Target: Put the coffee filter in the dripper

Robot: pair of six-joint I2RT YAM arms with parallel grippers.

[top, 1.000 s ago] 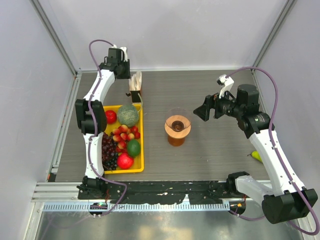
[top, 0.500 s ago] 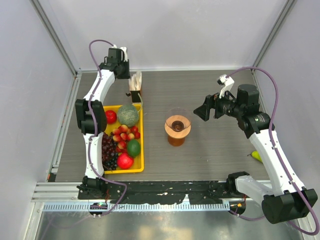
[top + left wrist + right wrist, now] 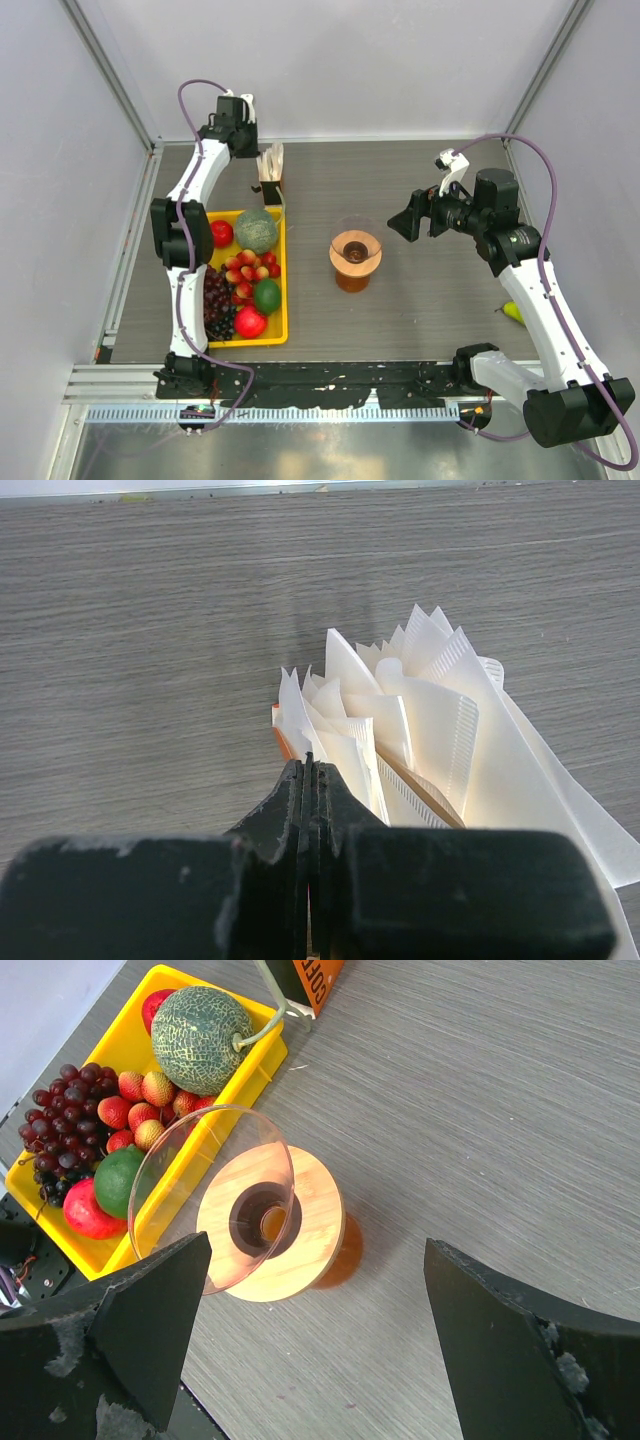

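Note:
The dripper, a clear cone bowl on a tan ring collar, sits on a small glass jug of amber liquid at mid-table. It also shows in the right wrist view. My right gripper is open and empty, just right of the dripper and apart from it. My left gripper is shut, its tips at the left edge of the upright bundle of white filter papers at the back left. No paper shows between the jaws. No single coffee filter shows apart from the bundle.
A yellow tray of fruit with a melon, grapes, lychees and a lime lies left of the dripper. The bundle stands in a small dark box. A green fruit lies at the right edge.

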